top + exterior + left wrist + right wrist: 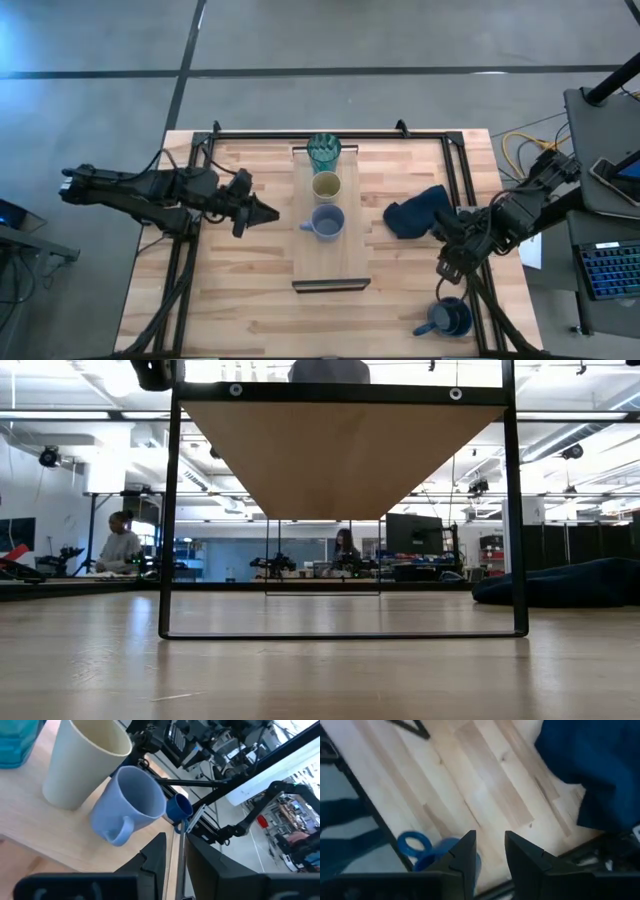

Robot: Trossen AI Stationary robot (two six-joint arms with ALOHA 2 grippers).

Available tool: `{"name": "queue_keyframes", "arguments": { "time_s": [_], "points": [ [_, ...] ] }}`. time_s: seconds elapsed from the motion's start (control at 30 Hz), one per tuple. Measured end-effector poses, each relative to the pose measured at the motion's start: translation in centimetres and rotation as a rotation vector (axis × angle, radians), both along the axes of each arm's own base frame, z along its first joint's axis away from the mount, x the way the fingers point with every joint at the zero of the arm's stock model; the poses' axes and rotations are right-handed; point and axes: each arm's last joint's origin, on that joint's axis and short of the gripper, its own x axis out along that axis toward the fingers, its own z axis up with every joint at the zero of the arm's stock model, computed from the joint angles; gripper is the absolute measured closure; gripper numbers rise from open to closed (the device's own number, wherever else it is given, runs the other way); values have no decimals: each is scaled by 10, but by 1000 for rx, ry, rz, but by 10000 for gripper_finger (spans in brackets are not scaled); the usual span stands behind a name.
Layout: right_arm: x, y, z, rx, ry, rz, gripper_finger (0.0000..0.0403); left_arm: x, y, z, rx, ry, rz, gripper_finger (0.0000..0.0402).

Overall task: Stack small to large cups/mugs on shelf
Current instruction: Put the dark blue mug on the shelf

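Your left gripper (268,212) hangs over the worktop (230,290) just left of the shelf (331,265), tips pointing at the pale blue-grey mug (326,223) but not touching it. Fingers (154,857) are nearly closed, only a slim gap between them, nothing held.

The shelf sits mid-worktop, long axis front to back. Three vessels stand on it in a row, all upright: teal ribbed glass (323,152) at the far end, small tan cup (326,186) next, pale blue-grey mug nearest you with its handle turned left. In the left wrist view the tan cup (82,762) and the mug (131,802) stand just beside each other; can't tell if they touch. The near half of the shelf is bare.

The dark navy cloth (414,212) lies crumpled on the worktop right of the shelf.

Your right gripper (447,262) sits just past the cloth, near the right edge. Fingers (463,855) are slightly apart, empty.

The dark blue handled mug (449,318) is upright on the worktop at the front right corner, handle left, below the right gripper and well apart from the shelf.
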Motion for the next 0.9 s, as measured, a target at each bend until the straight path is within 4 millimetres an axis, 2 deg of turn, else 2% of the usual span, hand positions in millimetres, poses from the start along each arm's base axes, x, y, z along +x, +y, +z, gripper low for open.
{"name": "queue_keyframes", "arguments": {
  "time_s": [0.2,0.4,0.63,0.9],
  "points": [
    [-17,-11,0,-43,143,20,308,8,-1,-8,-70,48,21,345],
    [-29,-6,-5,21,214,36,305,18,-3,-13,-70,72,20,345],
    [-45,13,-25,63,339,5,305,24,-6,-17,-97,89,-69,345],
    [-49,41,-49,203,288,-39,305,18,-8,-14,-124,79,-155,345]
  ]
}}
